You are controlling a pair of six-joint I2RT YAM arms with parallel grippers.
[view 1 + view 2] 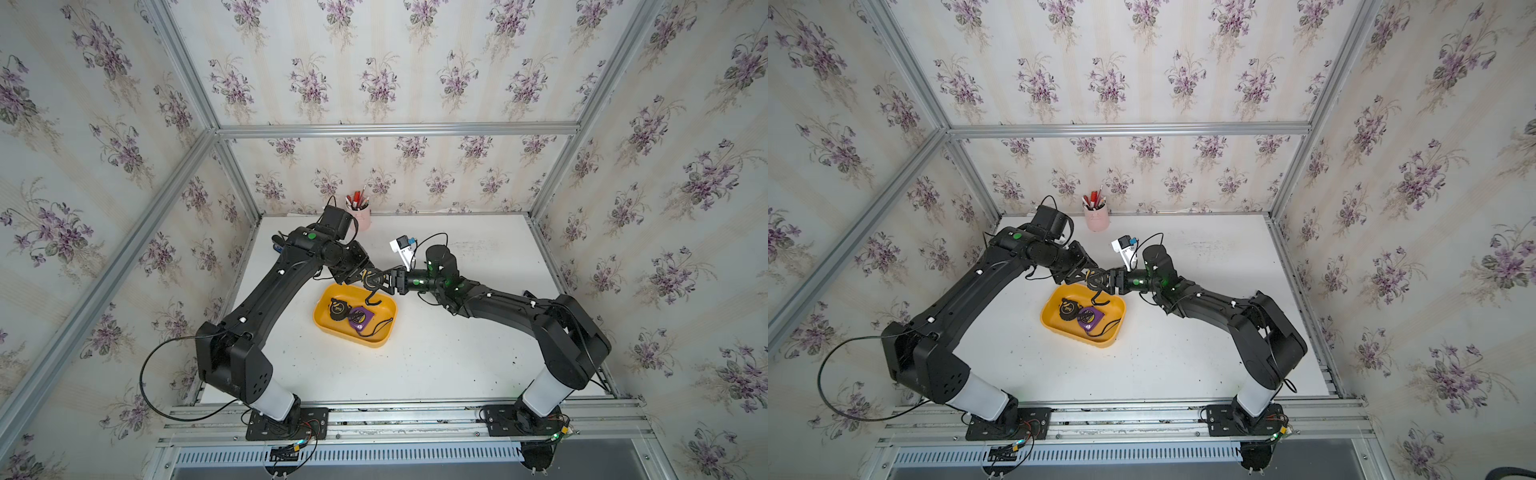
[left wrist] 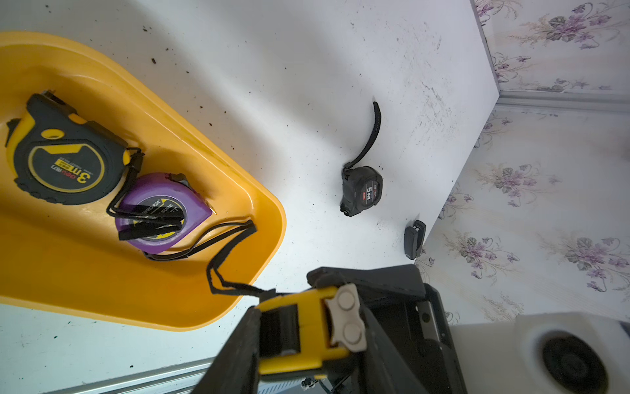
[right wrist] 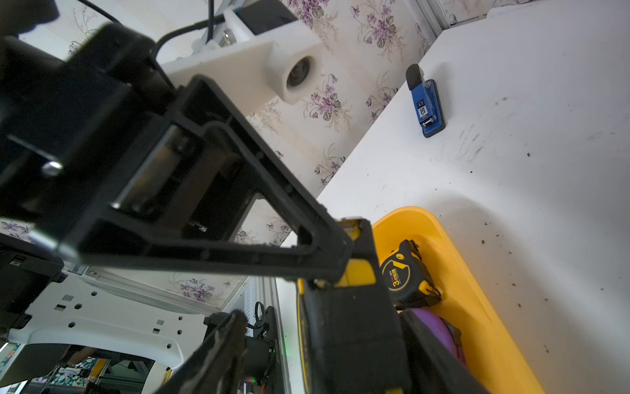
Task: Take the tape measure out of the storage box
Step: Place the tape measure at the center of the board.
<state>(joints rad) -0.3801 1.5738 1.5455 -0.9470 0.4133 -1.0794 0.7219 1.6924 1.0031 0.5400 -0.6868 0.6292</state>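
Nearest, lying in the storage box (image 1: 319, 318): black-and-yellow tape measure (image 1: 338, 308) and purple tape measure (image 1: 360, 316), not yet removed. Above its far rim, yellow tape measure (image 2: 313, 324) clamped in the left jaws, right jaws astride it, grip impossible to tell. Out on the bench (image 2: 306, 102): black tape measure (image 2: 362, 191). Seemingly halfway done.

Seemingly four tape measures (image 2: 59, 160) (image 2: 160, 208) (image 2: 300, 327) (image 2: 363, 189), one storage box (image 2: 68, 259)

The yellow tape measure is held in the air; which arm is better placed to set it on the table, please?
Probably the right: the right gripper straddles the yellow tape measure that the left gripper holds, with bare table beside it.
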